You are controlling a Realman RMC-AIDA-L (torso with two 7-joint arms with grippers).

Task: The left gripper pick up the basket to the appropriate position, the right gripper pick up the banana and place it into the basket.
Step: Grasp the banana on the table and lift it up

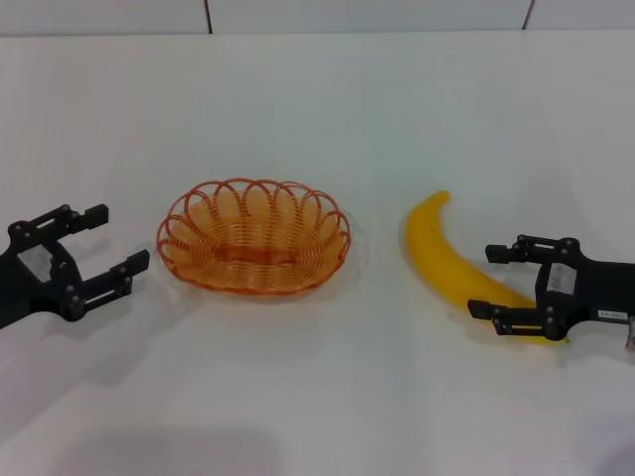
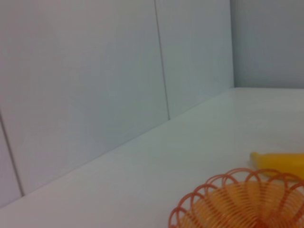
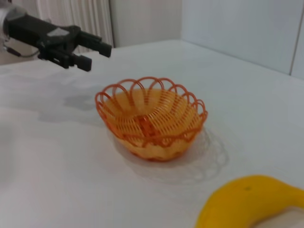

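white table, empty basket, right gripper seemingly straddling banana

The orange basket sits empty on the white table. The banana lies near it, apart. Beside the basket hovers the left gripper, fingers parted.

Orange looped-wire basket with scalloped rim, plain bright yellow banana, black left gripper and black right gripper with white label, all on a plain white counter.
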